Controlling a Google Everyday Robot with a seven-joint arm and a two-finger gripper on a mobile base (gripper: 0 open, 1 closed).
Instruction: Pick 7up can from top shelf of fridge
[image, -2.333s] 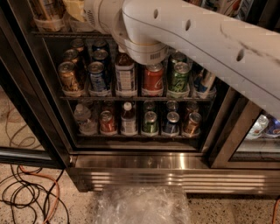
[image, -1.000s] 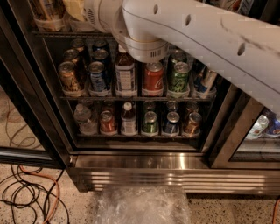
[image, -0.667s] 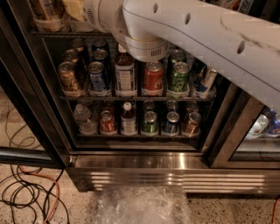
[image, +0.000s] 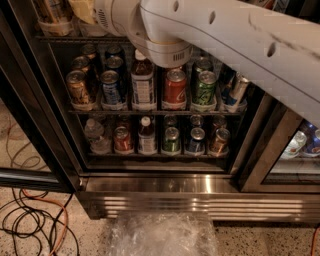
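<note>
The fridge (image: 150, 182) stands open before me, with a dark frame and a ribbed steel base. The top shelf (image: 75, 38) is a dark wire rack at the top edge, holding translucent tubs (image: 52, 25). A 7up can shows on the middle rack. My white arm (image: 210, 30) crosses the top from the right and ends at a wrist (image: 112, 15) over the top shelf. The gripper lies beyond the wrist, out of view. A red Coca-Cola can (image: 175, 86) and the green 7up can (image: 206, 87) stand on the rack below.
The middle rack (image: 150, 112) holds several cans and a bottle (image: 143, 82). The lower rack (image: 150, 154) holds smaller cans and bottles. Cables (image: 30, 220) lie on the floor at the left. Crumpled clear plastic (image: 160, 235) lies before the base. A second cooler (image: 300, 145) stands at the right.
</note>
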